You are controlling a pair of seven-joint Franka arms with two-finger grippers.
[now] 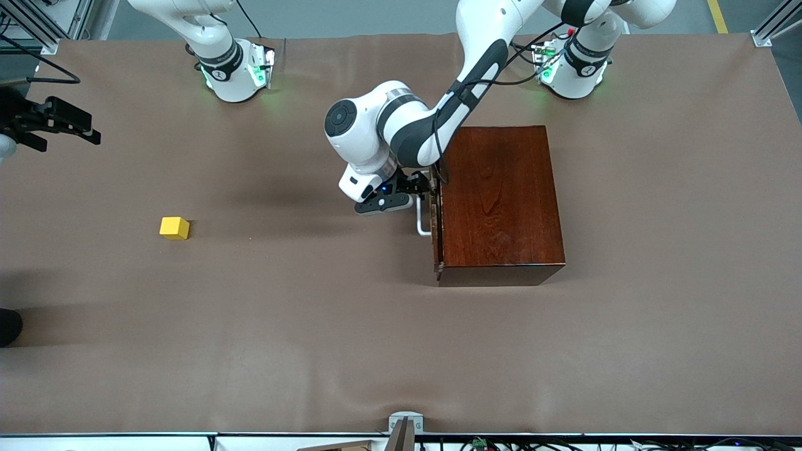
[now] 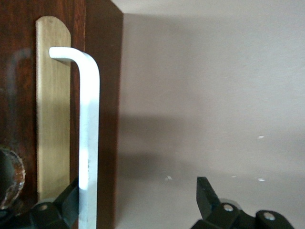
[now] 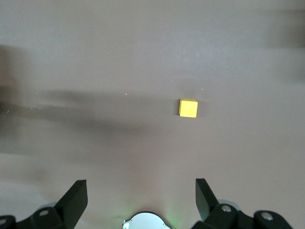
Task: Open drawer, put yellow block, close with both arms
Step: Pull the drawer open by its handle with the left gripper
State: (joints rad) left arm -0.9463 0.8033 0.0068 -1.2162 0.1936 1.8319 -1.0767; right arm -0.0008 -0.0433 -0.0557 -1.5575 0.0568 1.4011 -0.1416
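The dark mahogany box [image 1: 501,200] stands mid-table toward the left arm's end. Its drawer front [image 1: 438,232] sits about flush with the box, with the white U-shaped handle [image 1: 424,223] sticking out toward the right arm's end. My left gripper [image 1: 427,186] is open at the handle's upper end. In the left wrist view the white bar [image 2: 88,143] lies just inside one finger [image 2: 66,202], with the gripper [image 2: 138,200] wide open. The yellow block [image 1: 174,227] sits alone on the brown cloth. My right gripper [image 1: 80,129] hovers open and empty near the table's end, with the block [image 3: 188,108] below it.
The brown cloth [image 1: 351,338] covers the whole table. A dark object [image 1: 7,326] pokes in at the edge at the right arm's end. A grey mount [image 1: 404,427] sits at the table edge nearest the front camera. Both arm bases glow green.
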